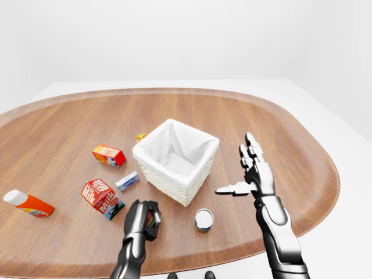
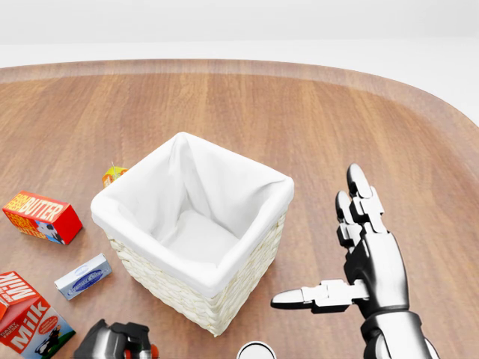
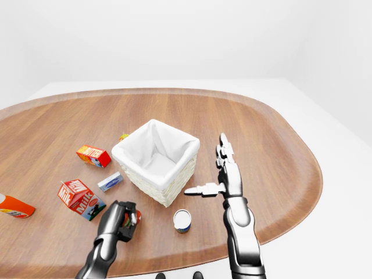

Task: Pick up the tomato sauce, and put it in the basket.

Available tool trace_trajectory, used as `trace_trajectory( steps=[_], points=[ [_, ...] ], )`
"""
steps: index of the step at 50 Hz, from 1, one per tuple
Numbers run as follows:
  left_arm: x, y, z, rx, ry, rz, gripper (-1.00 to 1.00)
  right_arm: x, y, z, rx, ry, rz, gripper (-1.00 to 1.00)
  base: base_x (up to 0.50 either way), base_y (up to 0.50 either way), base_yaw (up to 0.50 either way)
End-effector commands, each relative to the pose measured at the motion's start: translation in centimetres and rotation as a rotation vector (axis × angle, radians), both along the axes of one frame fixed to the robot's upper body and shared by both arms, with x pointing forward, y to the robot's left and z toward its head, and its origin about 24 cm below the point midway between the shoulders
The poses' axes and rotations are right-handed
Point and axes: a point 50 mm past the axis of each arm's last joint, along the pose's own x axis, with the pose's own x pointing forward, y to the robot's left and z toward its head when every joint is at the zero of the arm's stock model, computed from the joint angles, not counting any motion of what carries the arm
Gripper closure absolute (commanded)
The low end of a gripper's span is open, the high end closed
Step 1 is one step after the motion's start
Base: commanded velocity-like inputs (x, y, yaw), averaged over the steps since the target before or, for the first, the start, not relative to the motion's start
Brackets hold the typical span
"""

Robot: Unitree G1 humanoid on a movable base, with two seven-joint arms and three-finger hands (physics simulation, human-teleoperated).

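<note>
Tomato sauce [image 1: 152,220] is gripped by the left hand [image 1: 143,216], just below the basket [image 1: 174,160].
The right hand [image 1: 251,174] is held spread beside the basket, clear of the drop.

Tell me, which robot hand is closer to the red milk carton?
Left. The left hand is just right of the red milk carton; the right hand is past the white wicker basket.

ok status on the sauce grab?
Left robot hand shut on the tomato sauce can, low on the table. Right robot hand open, idle beside the basket. Nothing between can and basket.
</note>
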Motion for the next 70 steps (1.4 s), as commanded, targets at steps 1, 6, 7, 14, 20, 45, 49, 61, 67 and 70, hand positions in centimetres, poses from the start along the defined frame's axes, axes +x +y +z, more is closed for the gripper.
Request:
trace_trajectory(
  steps=[1, 6, 7, 14, 20, 45, 49, 61, 67, 70],
  points=[
    [0.2, -0.3, 3.4, -0.097, -0.093, -0.038, 1.0, 0.0, 0.0, 0.0, -0.001, 0.001, -0.001, -1.0, 0.0, 0.0, 0.0],
    [0.1, -0.7, 5.3, -0.135, -0.145, -0.074, 1.0, 0.0, -0.1, 0.1, -0.002, -0.004, -0.004, -1.0, 0.0, 0.0, 0.0],
    [0.0, -0.7, 5.5, -0.139, -0.15, -0.078, 1.0, 0.0, -0.1, 0.1, -0.002, -0.006, -0.004, -1.0, 0.0, 0.0, 0.0],
    [-0.2, -0.9, 6.7, -0.153, -0.178, -0.102, 1.0, 0.2, -0.3, 0.3, -0.001, -0.012, -0.01, -1.0, 0.0, 0.0, 0.0],
    [-0.5, -0.9, 7.0, -0.157, -0.182, -0.109, 1.0, 0.3, -0.4, 0.3, 0.0, -0.013, -0.014, -1.0, 0.0, 0.0, 0.0],
    [-1.9, 0.6, 10.9, -0.215, -0.268, -0.119, 1.0, 0.4, -0.6, 0.4, 0.0, -0.018, -0.022, -1.0, 0.0, 0.0, 0.0],
    [-2.2, 0.7, 11.6, -0.223, -0.284, -0.124, 1.0, 0.3, -0.6, 0.5, -0.001, -0.022, -0.023, -1.0, 0.0, 0.0, 0.0],
    [-2.9, 0.6, 13.2, -0.223, -0.321, -0.147, 1.0, 0.4, -0.5, 0.4, -0.001, -0.018, -0.022, -1.0, 0.0, 0.0, 0.0],
    [-3.0, 0.8, 13.6, -0.219, -0.33, -0.146, 1.0, 0.3, -0.5, 0.5, -0.002, -0.019, -0.021, -1.0, 0.0, 0.0, 0.0],
    [-3.2, 0.8, 14.5, -0.219, -0.355, -0.161, 1.0, 0.3, -0.5, 0.5, -0.002, -0.02, -0.021, -1.0, 0.0, 0.0, 0.0]
  ],
)
